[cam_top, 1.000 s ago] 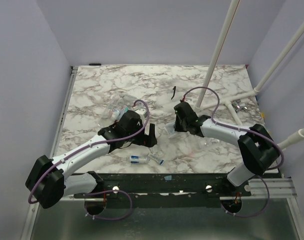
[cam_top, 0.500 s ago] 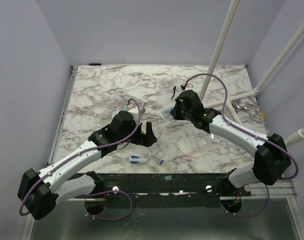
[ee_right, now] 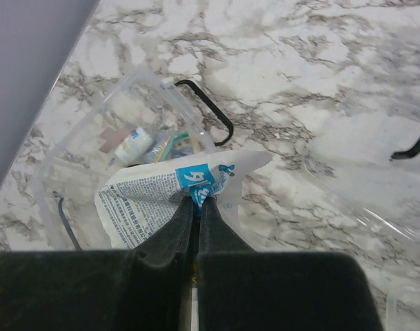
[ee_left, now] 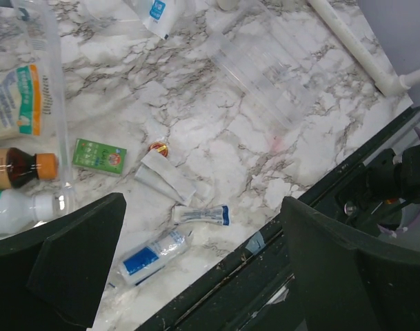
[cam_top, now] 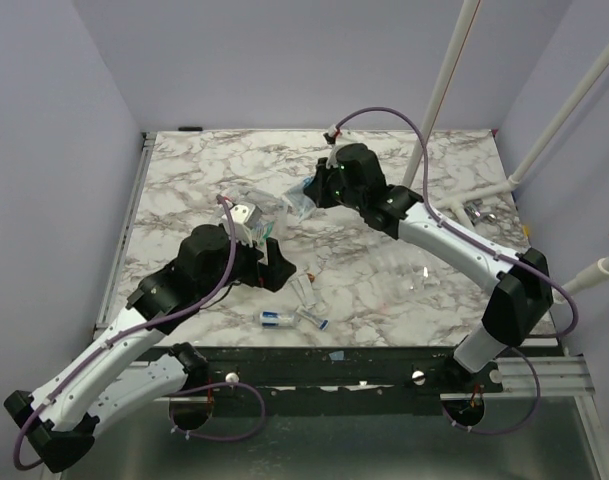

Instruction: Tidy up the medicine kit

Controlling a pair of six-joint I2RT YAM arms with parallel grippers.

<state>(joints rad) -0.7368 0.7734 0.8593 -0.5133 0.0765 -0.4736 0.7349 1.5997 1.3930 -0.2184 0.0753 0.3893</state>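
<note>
Rising higher, the left tool (ee_left: 203, 201) now hangs wide open above a loose tube (ee_left: 201, 214) on the counter (ee_left: 216, 138); farther out, the right tool (ee_right: 196, 207), pinched shut on a printed packet (ee_right: 144, 200), has swung from mid-counter to just above the medicine kit (ee_right: 153, 77); that clear box lies far-left, lid seemingly open, small bottles inside; dropping the packet in looks next.

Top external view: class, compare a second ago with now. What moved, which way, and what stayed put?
The right claw, shut on a white-and-blue packet, carried it from mid-table away and leftward, up to the medicine kit. The left claw, open and empty, moved a little leftward. The small blue-and-white tube near the front edge stayed where it was.
</note>
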